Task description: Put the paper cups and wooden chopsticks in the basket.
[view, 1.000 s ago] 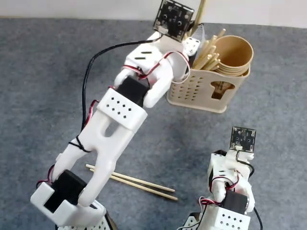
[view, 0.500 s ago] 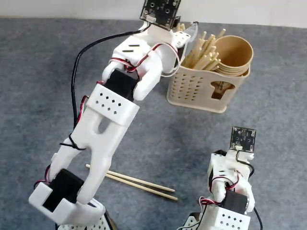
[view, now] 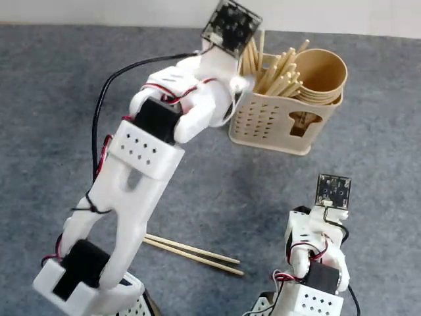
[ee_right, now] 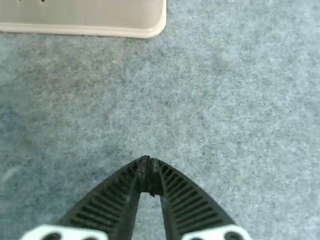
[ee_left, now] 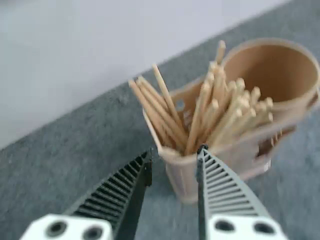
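A beige slotted basket (view: 276,122) stands at the back right of the grey carpet, holding stacked paper cups (view: 321,76) and a bundle of wooden chopsticks (view: 273,69). In the left wrist view the basket (ee_left: 225,155), cups (ee_left: 272,70) and chopsticks (ee_left: 200,115) lie just beyond my left gripper (ee_left: 174,161), which is open and empty. The left arm (view: 191,108) leans over the basket's left side. A pair of chopsticks (view: 194,253) lies on the carpet near the arm bases. My right gripper (ee_right: 149,175) is shut over bare carpet, with the basket's base (ee_right: 100,22) ahead.
The right arm (view: 319,257) sits folded at the front right, its camera board (view: 333,191) upright. A pale wall strip (view: 131,12) borders the carpet at the back. Open carpet (view: 52,99) spreads left of the left arm.
The left arm has pulled back from over the basket toward the left, and its gripper is empty. The right arm and the floor chopsticks have not moved.
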Robot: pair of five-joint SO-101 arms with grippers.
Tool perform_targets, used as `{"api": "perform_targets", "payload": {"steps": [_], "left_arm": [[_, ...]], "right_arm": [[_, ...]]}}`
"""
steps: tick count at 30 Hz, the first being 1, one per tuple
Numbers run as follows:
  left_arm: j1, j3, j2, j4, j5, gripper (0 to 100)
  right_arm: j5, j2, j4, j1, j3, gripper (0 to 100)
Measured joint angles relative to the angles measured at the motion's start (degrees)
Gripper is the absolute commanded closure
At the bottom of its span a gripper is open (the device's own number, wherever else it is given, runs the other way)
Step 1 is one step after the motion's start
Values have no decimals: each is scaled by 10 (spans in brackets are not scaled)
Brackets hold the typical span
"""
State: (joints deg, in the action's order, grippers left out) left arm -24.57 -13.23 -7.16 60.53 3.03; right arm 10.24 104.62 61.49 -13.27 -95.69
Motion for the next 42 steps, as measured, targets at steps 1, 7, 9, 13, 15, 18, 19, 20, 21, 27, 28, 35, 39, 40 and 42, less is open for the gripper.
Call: {"api": "perform_targets", "payload": {"steps": [1,7,9,13,15,18,19,20,21,27,28,35,39,40,42], "left_arm": [[0,-1,-7,33,12,847],[0,-1,-24,215,55,847],[-1,3,-24,265,56,847],[-21,55,-29,302,56,848],[-24,91,-29,302,56,865],[-22,134,-33,302,56,892],[-22,147,-42,302,56,890],[-23,165,-56,302,56,890],[-23,186,-74,302,56,890],[-59,346,-218,272,60,829],[-66,377,-240,261,60,816],[-110,571,-300,174,96,796],[-111,641,-290,125,142,796],[-111,653,-283,119,159,797],[-113,665,-263,112,189,797]], "right_arm": [[0,0,0,0,0,993],[0,0,0,0,0,993],[0,0,0,0,0,993],[0,0,0,0,0,993],[0,0,0,0,0,993],[0,0,0,0,0,993],[0,0,0,0,0,993],[0,0,0,0,0,993],[0,0,0,0,0,993],[0,0,0,0,0,993],[0,0,0,0,0,993],[0,0,0,0,0,993],[0,0,0,0,0,993],[0,0,0,0,0,993],[0,0,0,0,0,993]]}}
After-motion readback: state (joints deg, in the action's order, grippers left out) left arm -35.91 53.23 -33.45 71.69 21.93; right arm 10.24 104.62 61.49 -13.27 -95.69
